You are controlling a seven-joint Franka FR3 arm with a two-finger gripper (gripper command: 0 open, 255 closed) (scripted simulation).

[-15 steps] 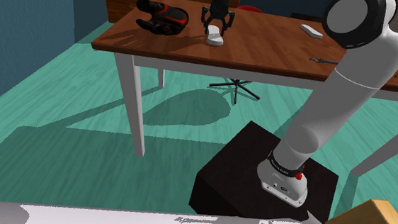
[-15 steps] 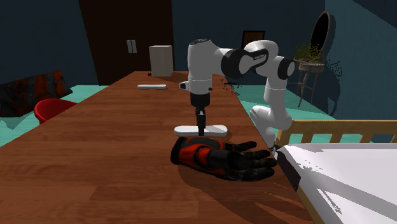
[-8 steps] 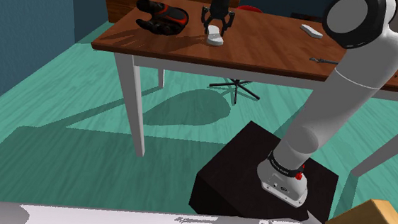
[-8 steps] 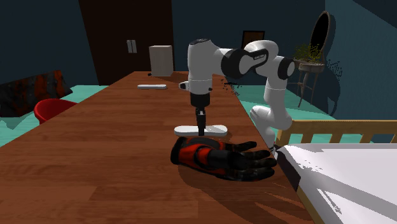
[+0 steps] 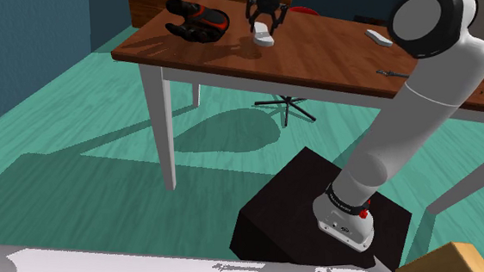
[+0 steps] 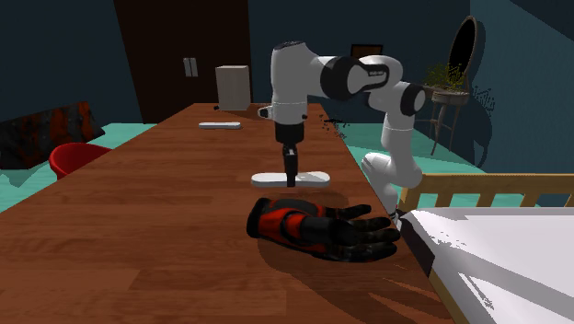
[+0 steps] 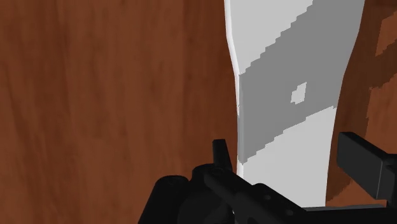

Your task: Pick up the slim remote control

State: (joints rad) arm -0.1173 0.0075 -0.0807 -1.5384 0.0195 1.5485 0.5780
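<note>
The fingers (image 7: 366,162) stand well apart, one on each long edge of the remote (image 7: 286,95), clasping it across its narrow width; one finger plainly presses the edge, while the other's contact is harder to make out. The remote is a plain white slat running lengthwise away from the hand, over the brown bench (image 7: 95,95); in the second exterior view it sits level at the fingers' tips, taken about mid-length, just beyond a black-and-red glove (image 6: 317,228) near the bench's edge. By its look it is light and stiff, with a smooth shell that could slide in a loose pinch; the middle seems the right place to hold it, so that neither end droops, and the narrow sides give the fingers flat bearing. Both its ends run out of the wrist view; a grey band across it reads as shadow, and no buttons are drawn; whether its underside is clear of the bench or resting on it I cannot tell.
</note>
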